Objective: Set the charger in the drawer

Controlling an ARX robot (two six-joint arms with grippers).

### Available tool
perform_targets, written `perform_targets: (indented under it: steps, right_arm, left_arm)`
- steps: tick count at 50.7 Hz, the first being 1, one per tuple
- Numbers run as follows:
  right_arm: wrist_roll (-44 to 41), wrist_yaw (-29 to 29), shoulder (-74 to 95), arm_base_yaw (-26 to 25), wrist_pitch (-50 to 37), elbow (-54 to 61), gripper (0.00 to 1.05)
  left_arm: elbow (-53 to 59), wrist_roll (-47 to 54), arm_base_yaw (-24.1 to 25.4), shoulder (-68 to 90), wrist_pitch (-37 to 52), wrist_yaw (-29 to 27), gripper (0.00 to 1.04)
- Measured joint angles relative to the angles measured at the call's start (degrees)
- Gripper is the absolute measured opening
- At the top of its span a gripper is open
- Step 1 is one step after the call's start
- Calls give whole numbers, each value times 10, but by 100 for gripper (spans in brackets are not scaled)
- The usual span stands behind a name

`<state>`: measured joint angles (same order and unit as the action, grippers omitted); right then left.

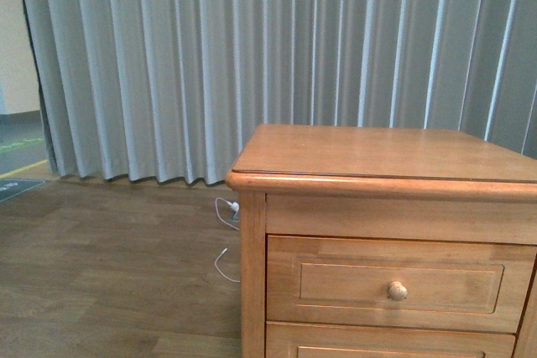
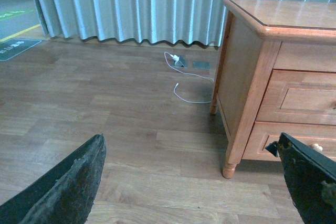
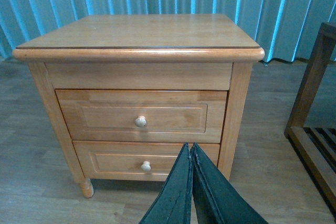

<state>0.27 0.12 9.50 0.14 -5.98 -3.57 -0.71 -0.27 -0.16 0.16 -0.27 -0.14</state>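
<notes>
The honey-brown cabinet point(image 1: 377, 157) stands at the right of the front view. Its top drawer point(image 1: 394, 282) is closed, with a round pale knob point(image 1: 397, 291); it also shows in the right wrist view point(image 3: 105, 116) with its knob point(image 3: 140, 121). The charger is on the floor by the grey curtain. My right gripper point(image 3: 190, 148) is shut and empty, in front of the cabinet, pointing at the lower drawer point(image 3: 110, 158). My left gripper point(image 2: 191, 153) is open and empty above the wood floor, left of the cabinet point(image 2: 252, 77). Neither arm shows in the front view.
The charger's thin white cord point(image 2: 186, 90) with a small white plug point(image 2: 176, 59) lies on the floor by the grey curtain point(image 1: 252, 56). A dark wooden rack point(image 3: 315, 124) stands right of the cabinet in the right wrist view.
</notes>
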Motion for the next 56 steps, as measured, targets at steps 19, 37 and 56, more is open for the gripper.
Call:
perform_targets:
  steps: [19, 37, 56]
  right_arm:
    - [0, -1, -91, 0, 61, 32, 2]
    - [0, -1, -92, 0, 61, 32, 2]
    - [-1, -1, -92, 0, 61, 32, 60]
  left_arm:
    - [0, 0, 0, 0, 0, 0, 99]
    - [0, 0, 0, 0, 0, 0, 99]
    - [0, 0, 0, 0, 0, 0, 99]
